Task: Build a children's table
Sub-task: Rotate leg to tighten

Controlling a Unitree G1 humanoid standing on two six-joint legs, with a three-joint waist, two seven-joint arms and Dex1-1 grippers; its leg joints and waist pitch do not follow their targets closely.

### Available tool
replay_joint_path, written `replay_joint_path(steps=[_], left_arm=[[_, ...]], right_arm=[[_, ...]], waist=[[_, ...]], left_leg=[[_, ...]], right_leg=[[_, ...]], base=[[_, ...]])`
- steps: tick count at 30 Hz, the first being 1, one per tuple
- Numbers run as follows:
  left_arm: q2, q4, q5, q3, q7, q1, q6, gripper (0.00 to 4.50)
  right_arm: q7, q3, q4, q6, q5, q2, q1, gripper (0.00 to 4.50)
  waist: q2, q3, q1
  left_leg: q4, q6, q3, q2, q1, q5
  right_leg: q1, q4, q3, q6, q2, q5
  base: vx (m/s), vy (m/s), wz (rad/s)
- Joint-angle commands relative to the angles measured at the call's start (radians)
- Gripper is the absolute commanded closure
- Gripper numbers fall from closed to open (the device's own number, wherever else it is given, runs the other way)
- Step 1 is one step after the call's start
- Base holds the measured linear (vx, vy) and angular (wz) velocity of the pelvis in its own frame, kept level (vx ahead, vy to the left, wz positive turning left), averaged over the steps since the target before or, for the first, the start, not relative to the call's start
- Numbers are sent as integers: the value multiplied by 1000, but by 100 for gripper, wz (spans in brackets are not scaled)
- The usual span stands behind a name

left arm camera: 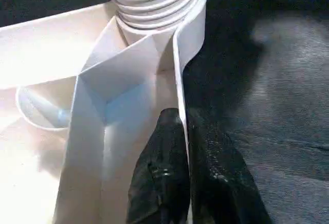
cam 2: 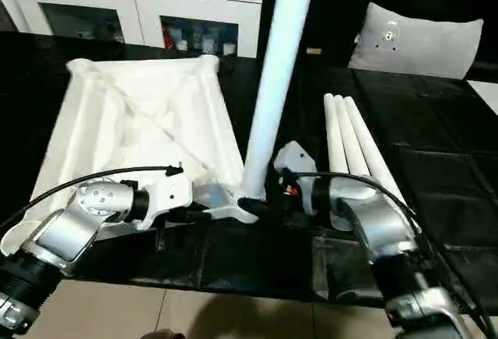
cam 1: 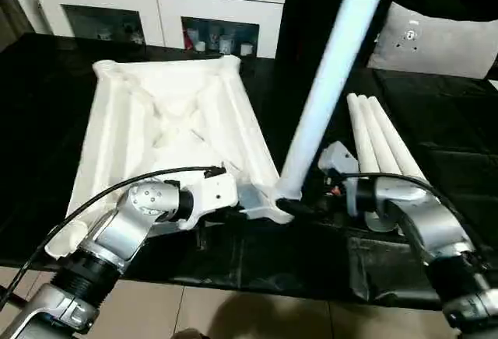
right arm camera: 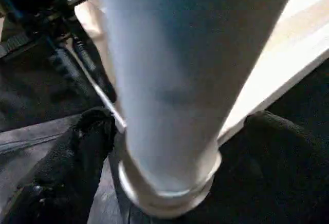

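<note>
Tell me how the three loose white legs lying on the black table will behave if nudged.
The three loose legs are round and smooth, so they would probably roll sideways. Their taper suggests they would curve rather than roll straight. Being hollow-looking plastic, they are likely light and stiff.

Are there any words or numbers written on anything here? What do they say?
No words or numbers can be read.
Gray pillow: a small pale mark on it, too small and blurred to read.
Things behind the cabinet's glass doors: any labels are too small to read.
Table top, standing leg and three spare legs: plain white, no writing.
</note>
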Motion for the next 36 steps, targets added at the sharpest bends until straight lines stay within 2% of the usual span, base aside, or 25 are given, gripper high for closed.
replay_joint_path(steps=[1,3,5,7,17,22,26,27,29,30,32,34,35,36], left_arm=[[-7,10,14,-48,-30,-6,-22,450],[-8,13,15,-45,-35,-6,-26,450],[-8,13,14,-45,-37,-5,-26,450],[-7,12,12,-44,-37,-4,-26,450],[-12,21,-1,-34,-42,1,-24,450],[-21,16,-18,-25,-48,10,-8,450],[-55,-31,-45,-2,-6,27,80,450],[-88,-55,-52,16,44,34,144,450],[-131,-73,-50,36,113,37,214,450],[-152,-75,-41,46,154,36,236,450],[-229,-90,-40,83,263,31,323,450],[-294,-96,-25,115,361,23,386,450],[-357,-112,-9,123,428,17,438,450],[-373,-115,-2,121,445,16,449,450]], right_arm=[[14,11,28,-19,-8,3,-12,36],[35,17,53,-15,-3,11,-20,39],[46,18,59,-10,2,14,-22,78],[52,15,64,-11,4,16,-21,83],[74,9,86,-3,25,33,-2,170],[55,13,78,37,29,55,19,179],[-40,-6,52,129,44,98,36,180],[-106,-16,41,168,38,124,43,180],[-180,-33,34,208,32,157,50,180],[-214,-45,33,228,31,174,52,180],[-340,-82,49,246,16,228,52,181],[-464,-130,71,275,9,277,43,181],[-560,-157,87,275,-8,314,39,181],[-582,-160,89,275,-13,324,39,181]], waist=[[6,-56,-5],[4,-56,-3],[3,-56,-4],[2,-56,-3],[4,-56,-3],[5,-55,-4],[7,-51,-7],[8,-50,-9],[9,-46,-14],[8,-45,-15],[7,-42,-25],[5,-41,-33],[2,-42,-34],[3,-42,-36]], left_leg=[[-58,20,-33,75,34,-168],[-58,15,-34,75,33,-178],[-58,14,-34,76,32,-181],[-58,15,-34,76,32,-175],[-57,11,-34,76,32,-187],[-59,7,-35,75,31,-196],[-65,-11,-36,77,35,-234],[-66,-18,-36,78,36,-244],[-72,-48,-39,78,40,-303],[-72,-52,-41,77,41,-313],[-73,-71,-45,77,40,-344],[-74,-73,-47,74,37,-352],[-73,-70,-48,73,35,-344],[-74,-68,-47,74,35,-338]], right_leg=[[25,-61,46,-248,-95,16],[26,-62,46,-245,-96,0],[26,-62,46,-242,-96,-10],[25,-62,47,-239,-97,-8],[23,-62,47,-241,-97,-22],[24,-62,47,-240,-97,-36],[19,-68,48,-236,-98,-89],[18,-67,49,-235,-97,-100],[14,-75,51,-226,-101,-202],[12,-79,51,-220,-102,-226],[9,-86,52,-199,-104,-296],[8,-91,53,-182,-105,-337],[8,-95,53,-167,-106,-353],[8,-95,55,-166,-105,-344]], base=[[0,0,0],[0,0,0],[0,0,0],[0,0,0],[0,0,0],[0,0,0],[0,0,0],[0,0,0],[0,0,0],[0,0,0],[0,0,0],[0,0,0],[0,0,0],[0,0,0]])
